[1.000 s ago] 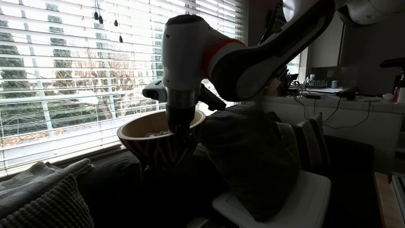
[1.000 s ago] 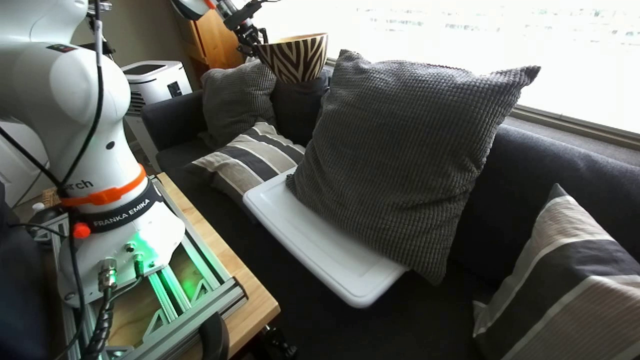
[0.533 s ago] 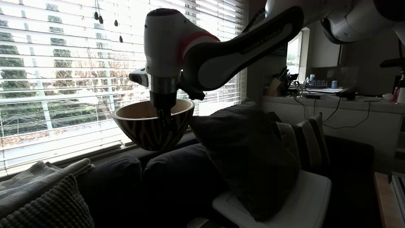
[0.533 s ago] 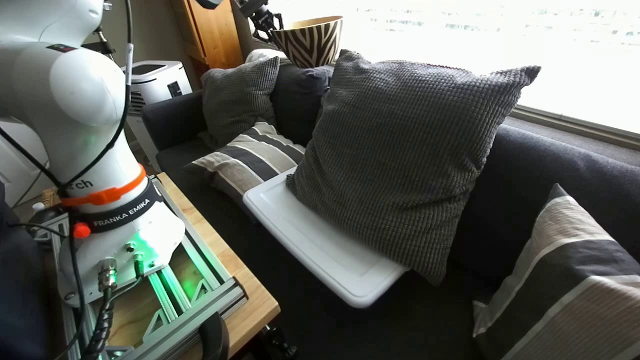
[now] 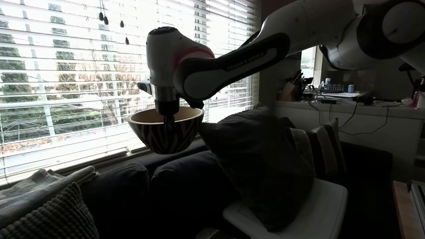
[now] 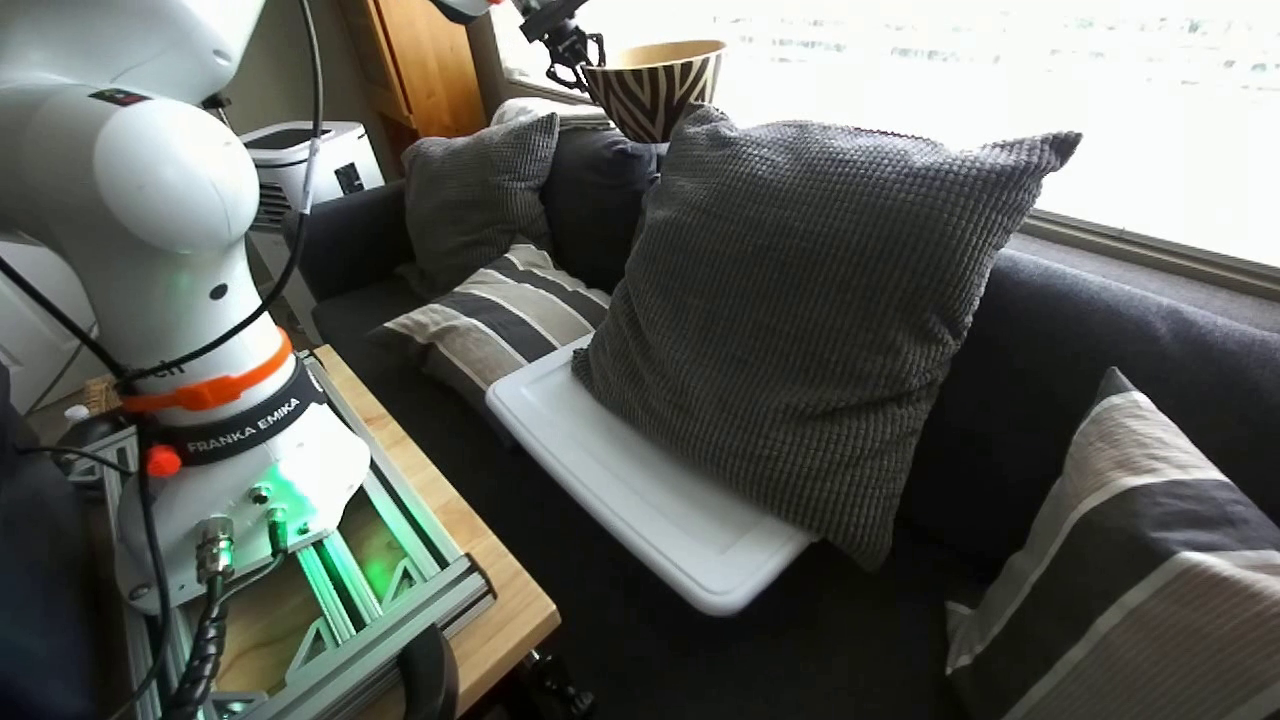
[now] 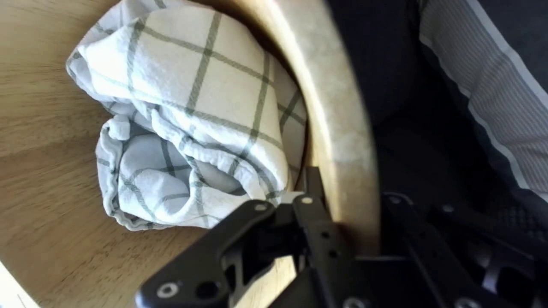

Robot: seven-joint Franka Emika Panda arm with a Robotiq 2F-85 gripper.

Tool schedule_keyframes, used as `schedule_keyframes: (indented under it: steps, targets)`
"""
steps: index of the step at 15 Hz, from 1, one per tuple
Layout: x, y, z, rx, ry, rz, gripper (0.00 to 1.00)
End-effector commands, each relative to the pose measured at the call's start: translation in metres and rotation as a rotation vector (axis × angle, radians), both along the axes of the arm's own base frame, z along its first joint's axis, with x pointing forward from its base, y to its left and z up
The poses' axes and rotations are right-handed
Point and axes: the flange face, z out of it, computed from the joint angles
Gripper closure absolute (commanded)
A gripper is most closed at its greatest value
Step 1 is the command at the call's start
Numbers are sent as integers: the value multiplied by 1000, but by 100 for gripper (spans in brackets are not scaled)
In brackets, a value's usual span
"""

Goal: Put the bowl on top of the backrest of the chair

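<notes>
My gripper (image 5: 169,126) is shut on the near wall of the zebra-patterned bowl (image 5: 149,134) and holds it in the air, almost level. In an exterior view the gripper (image 6: 583,68) holds the left side of the bowl (image 6: 655,92). In the wrist view the gripper (image 7: 353,192) has one finger inside and one outside the pale rim (image 7: 334,107); the outer finger is dark. A checked white cloth (image 7: 180,72) lies in the bowl. The dark backrest (image 6: 1130,290) runs along the window. The bowl appears near its top edge; I cannot tell the gap.
A big grey textured pillow (image 6: 800,300) leans on the backrest beside the bowl, on a white flat pad (image 6: 650,500). Dark seat cushions (image 5: 196,176) stand below the bowl. Window blinds (image 5: 83,83) are behind it. Striped pillows (image 6: 510,310) and a folded blanket (image 5: 49,186) lie on the sofa.
The held bowl has risen, moved toward the window and become more level. In the last half second it shifted slightly to the right in both exterior views. The arm has reached farther out.
</notes>
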Motion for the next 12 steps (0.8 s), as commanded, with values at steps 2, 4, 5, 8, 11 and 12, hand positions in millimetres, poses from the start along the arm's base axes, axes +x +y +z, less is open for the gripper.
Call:
schedule_keyframes:
  steps: [2, 4, 5, 8, 11, 12]
  targets:
    - [23, -3, 20, -24, -49, -34, 94]
    - [29, -7, 17, -21, -49, -50, 94]
    - [31, -9, 15, -28, -51, -49, 94]
    - [34, -7, 12, -58, -56, 19, 94]
    - [32, -10, -24, -20, 32, 1, 77]
    - [31, -10, -33, -15, 51, 0, 77]
